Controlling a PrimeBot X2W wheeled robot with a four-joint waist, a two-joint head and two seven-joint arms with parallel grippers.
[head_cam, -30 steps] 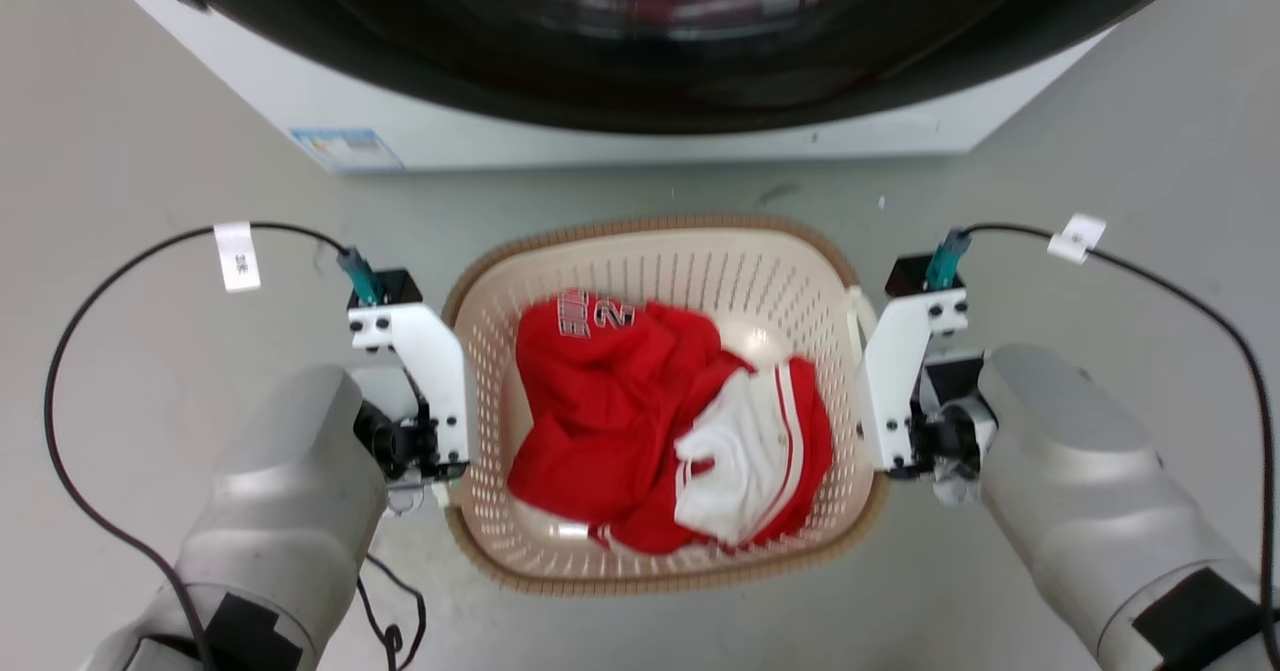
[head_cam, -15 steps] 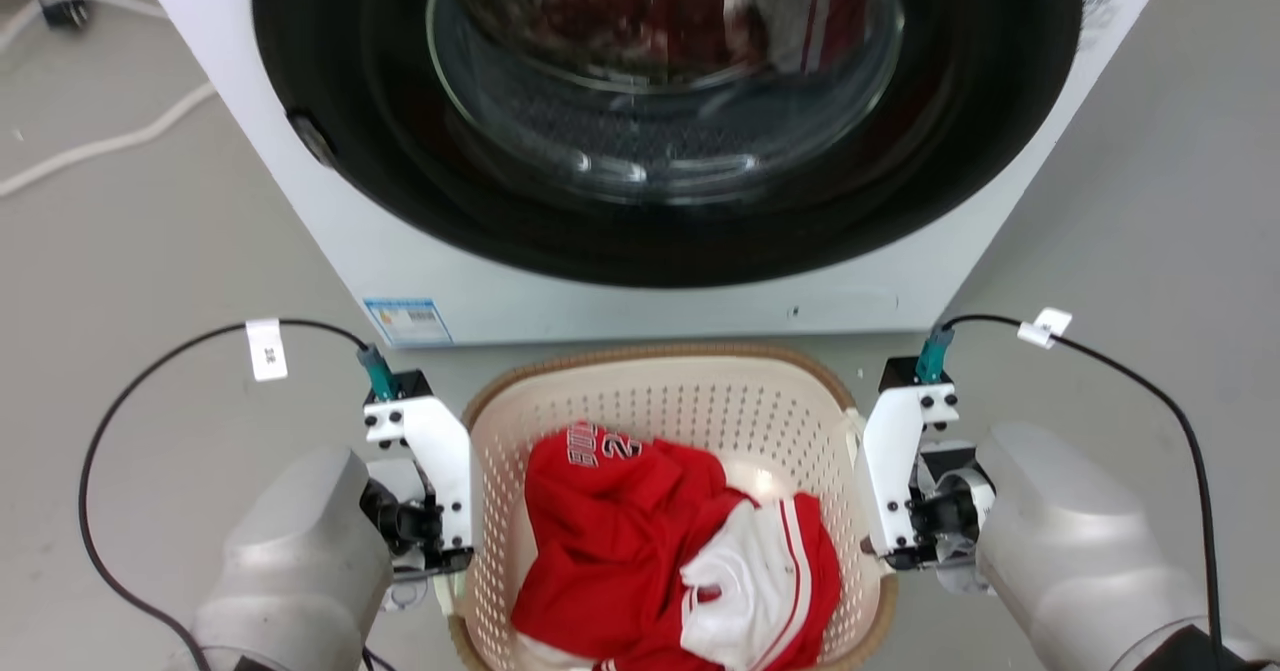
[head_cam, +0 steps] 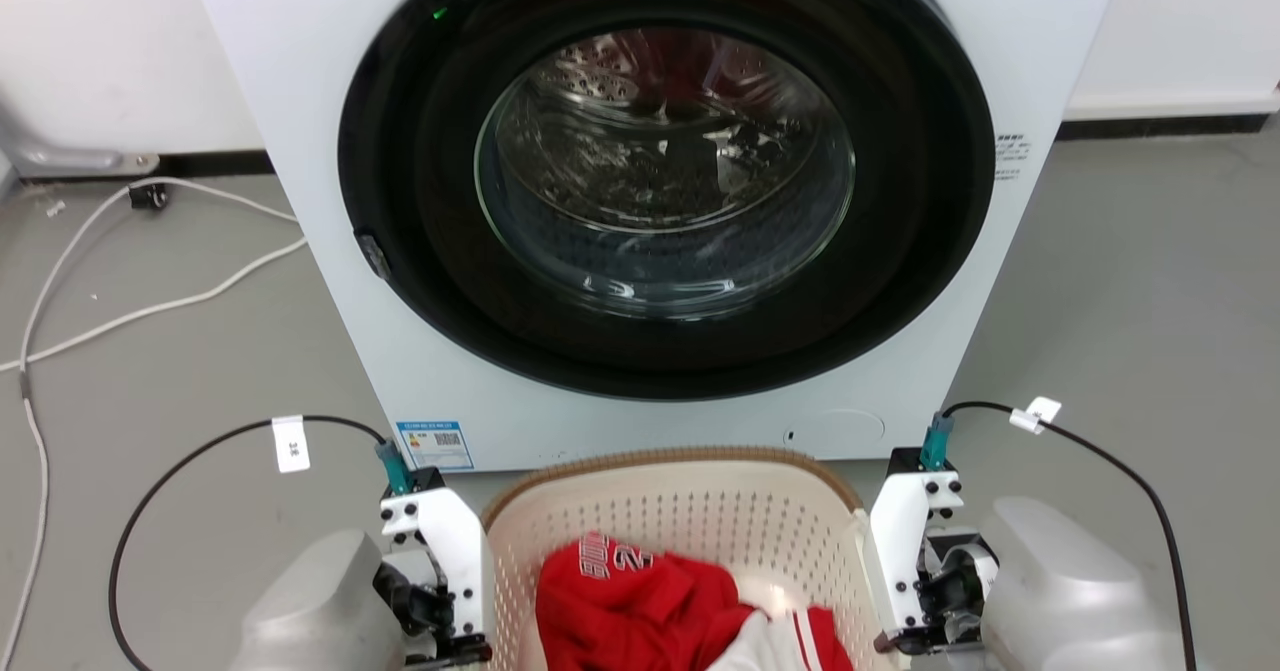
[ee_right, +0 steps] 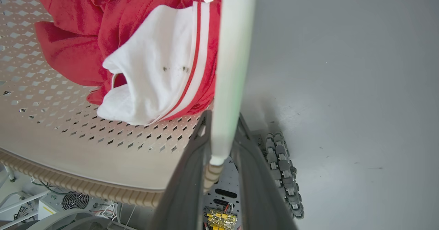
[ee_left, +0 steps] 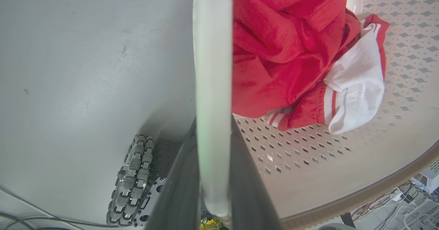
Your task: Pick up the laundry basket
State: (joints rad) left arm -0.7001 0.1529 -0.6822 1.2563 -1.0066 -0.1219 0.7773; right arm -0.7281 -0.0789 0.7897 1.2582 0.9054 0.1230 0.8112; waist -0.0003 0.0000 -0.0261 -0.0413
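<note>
Grip check, both arms. The laundry basket [head_cam: 700, 511] sits directly between the two arms at the bottom of the head view, just in front of the washing machine [head_cam: 660, 171], with a red and white jersey [head_cam: 620, 601] bunched inside. Left gripper [ee_left: 212, 144]: dark fingers pressed on either side of the white left handle [ee_left: 212, 69], no gap visible, so it is clamped on it. Right gripper [ee_right: 223, 137]: same picture, fingers pinching the white right handle [ee_right: 233, 51]. Key relation — the basket's long axis runs across the robot, one handle at each end, and each gripper is on its own end, neither nearer than the other. Each handle bar runs up the middle of its wrist view, in line with the fingers. Both wrist views show the robot's base wheels and grey floor [ee_right: 343, 69] beneath the woven-look rim, so the basket is probably off the ground, though the head view cuts off its near half. Judgement: any further lift needs both arms rising evenly — uneven height would tilt the basket along that axis.
</note>
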